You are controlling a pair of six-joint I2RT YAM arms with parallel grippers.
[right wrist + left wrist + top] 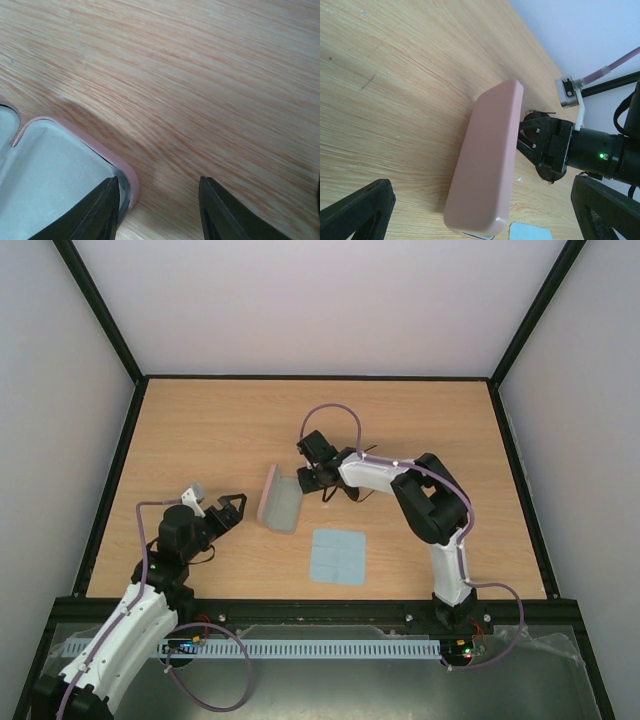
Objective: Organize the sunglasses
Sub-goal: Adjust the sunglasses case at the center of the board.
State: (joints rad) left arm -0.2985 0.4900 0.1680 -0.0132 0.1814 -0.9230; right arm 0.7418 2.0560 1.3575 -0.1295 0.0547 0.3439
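Light wood tabletop with a black frame and plain white walls round it. The right gripper is near the middle with its fingers apart and nothing between them. In its wrist view, one finger hangs over a corner of the pink case and the other over bare wood.

The sunglasses are hard to see. From above, only thin dark wires and a bit of dark lens poke out above and below the right wrist, at roughly 2 and 4 o'clock from that gripper and just beside it. The arm hides the rest, so I can't tell how they lie.

The case is open at the gripper's 9 o'clock, showing its pale grey lining. A light blue cloth lies flat at 6 o'clock from the sunglasses, not touching them. The left gripper is at the case's 9 o'clock, also spread open and not touching it.
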